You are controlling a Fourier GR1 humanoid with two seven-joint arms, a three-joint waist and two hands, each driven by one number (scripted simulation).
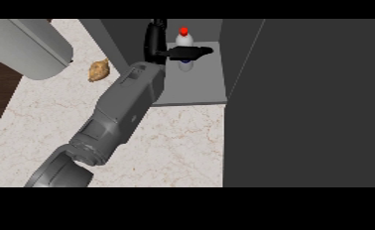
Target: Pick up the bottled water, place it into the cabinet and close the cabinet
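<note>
A: Left to right, quick. What's far left?

B: One big rounded grey metal appliance body (33, 45) at the top left corner, on the pale marbled stone counter (176, 144). Beside it one small tan lumpy food item (98, 70), lying on the counter, apart from everything else.

A: Arms?

B: One grey forearm (110, 125) comes in from the lower left edge and reaches up into the cabinet. One black hand (164, 49); which side it belongs to, cannot tell. Thumb and fingers are open in front of the bottle.

A: Bottle count?

B: One clear plastic water bottle with a red cap (184, 39), upright, inside the dark grey open cabinet (194, 87), toward the back of its grey shelf. Hand hides its middle.

A: Right side?

B: One dark cabinet door panel (307, 100), filling the right.
</note>
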